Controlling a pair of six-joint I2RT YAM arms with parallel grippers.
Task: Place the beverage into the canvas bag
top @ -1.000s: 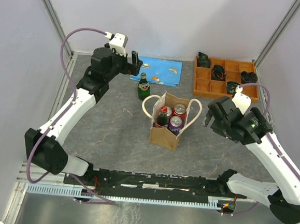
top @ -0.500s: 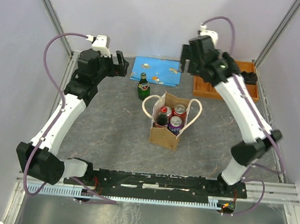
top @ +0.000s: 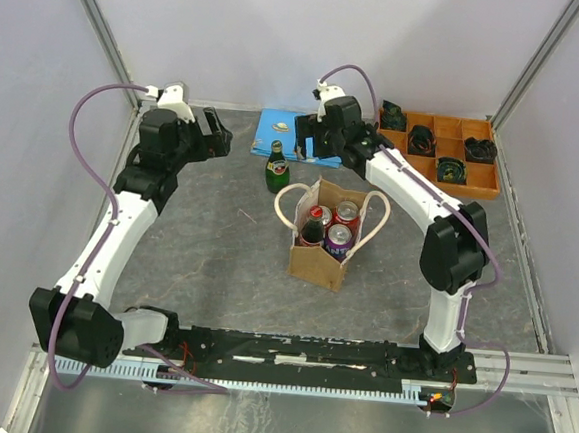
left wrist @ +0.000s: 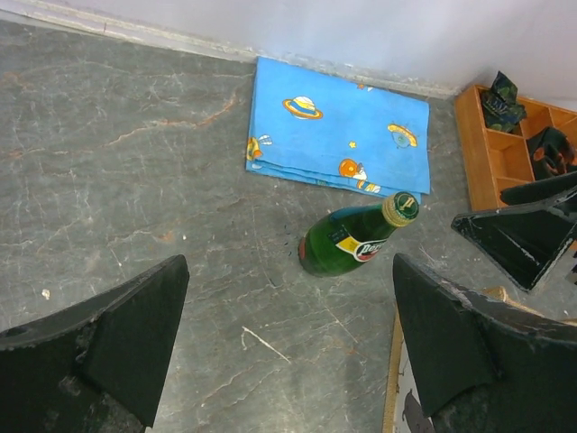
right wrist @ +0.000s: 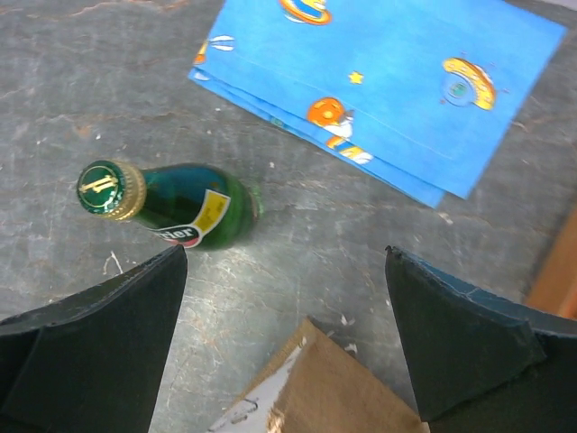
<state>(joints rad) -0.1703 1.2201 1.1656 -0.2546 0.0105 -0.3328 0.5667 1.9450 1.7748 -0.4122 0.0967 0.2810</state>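
Observation:
The beverage, a green glass bottle with a gold cap, stands upright on the grey table just behind the canvas bag. The tan bag stands upright with cream loop handles and holds three cans. My right gripper hovers open behind and right of the bottle, which shows in the right wrist view ahead of the left finger. The bag's corner lies below that gripper. My left gripper is open, left of the bottle and apart from it.
A folded blue cloth with cartoon prints lies at the back, behind the bottle. An orange compartment tray with dark items sits at the back right. Grey walls close in the table on three sides.
The right arm has swung from the right side across to the back middle, above the cloth near the bottle. The left arm has drawn back to the left. Bottle and bag have not moved.

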